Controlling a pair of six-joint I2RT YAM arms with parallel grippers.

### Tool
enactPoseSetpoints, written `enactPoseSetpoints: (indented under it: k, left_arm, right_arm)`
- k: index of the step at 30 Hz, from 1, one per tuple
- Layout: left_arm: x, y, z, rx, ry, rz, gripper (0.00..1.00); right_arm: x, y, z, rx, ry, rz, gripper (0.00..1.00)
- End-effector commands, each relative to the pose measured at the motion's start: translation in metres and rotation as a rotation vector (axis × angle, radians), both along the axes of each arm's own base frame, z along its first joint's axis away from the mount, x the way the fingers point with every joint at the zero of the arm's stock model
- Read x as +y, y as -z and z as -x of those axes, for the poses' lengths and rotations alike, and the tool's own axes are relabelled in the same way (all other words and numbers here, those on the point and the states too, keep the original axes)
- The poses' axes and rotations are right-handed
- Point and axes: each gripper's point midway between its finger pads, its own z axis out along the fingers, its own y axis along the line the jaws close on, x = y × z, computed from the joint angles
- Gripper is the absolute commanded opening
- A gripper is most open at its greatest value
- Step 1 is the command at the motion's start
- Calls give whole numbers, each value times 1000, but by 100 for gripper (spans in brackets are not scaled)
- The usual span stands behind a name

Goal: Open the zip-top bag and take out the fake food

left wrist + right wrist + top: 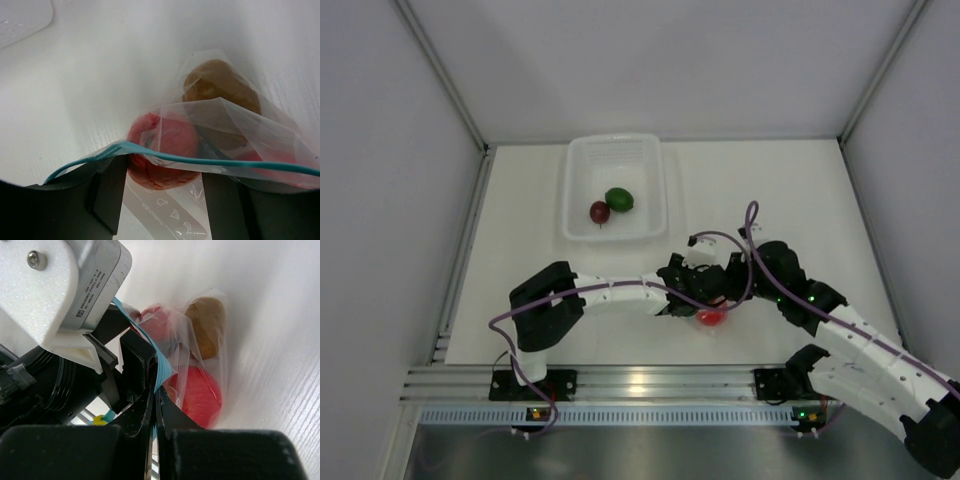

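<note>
The zip-top bag (240,125) lies on the table with its teal zip strip (210,162) stretched across the left wrist view. In it are an orange-red fruit (162,145), a brownish fruit (220,85) and a red fruit (200,390). My left gripper (164,175) reaches into the bag's mouth, and its two fingers press the sides of the orange-red fruit. My right gripper (156,390) is shut on the teal zip edge (162,367). In the top view both grippers meet over the bag (712,314). A green fruit (619,199) and a maroon fruit (599,212) lie in the tub.
The translucent white tub (650,160) stands at the back, left of centre, and its corner shows in the left wrist view (22,20). White walls enclose the table on three sides. An aluminium rail (640,382) runs along the near edge.
</note>
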Motion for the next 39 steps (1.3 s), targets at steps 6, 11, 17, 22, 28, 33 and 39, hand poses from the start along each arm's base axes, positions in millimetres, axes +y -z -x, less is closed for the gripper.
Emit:
enactPoseSetpoints:
  k: [6,11,17,22,28,33,39]
  left_arm:
    - [-17,14,24,119,108,161,0]
    - [-26,-9,27,84,142,270,0]
    - [-39,-34,33,23,207,327,0]
    - [-46,-46,42,-18,271,329,0]
    - [-41,-60,39,-82,283,301,0]
    - [-33,-68,36,-114,270,295,0]
    - [-28,-81,36,-139,275,307,0]
  right_arm:
    - [4,-15,-11,-51,4,-26,0]
    - [7,-24,-15,-68,6,-33,0]
    - [19,-26,-19,-64,-32,-15,0]
    - [15,-24,-28,-71,13,55,0]
    - [19,-28,-27,-78,-1,87,0]
    - [14,-22,-23,-83,13,126,0]
    - [12,-11,-17,-71,18,140,0]
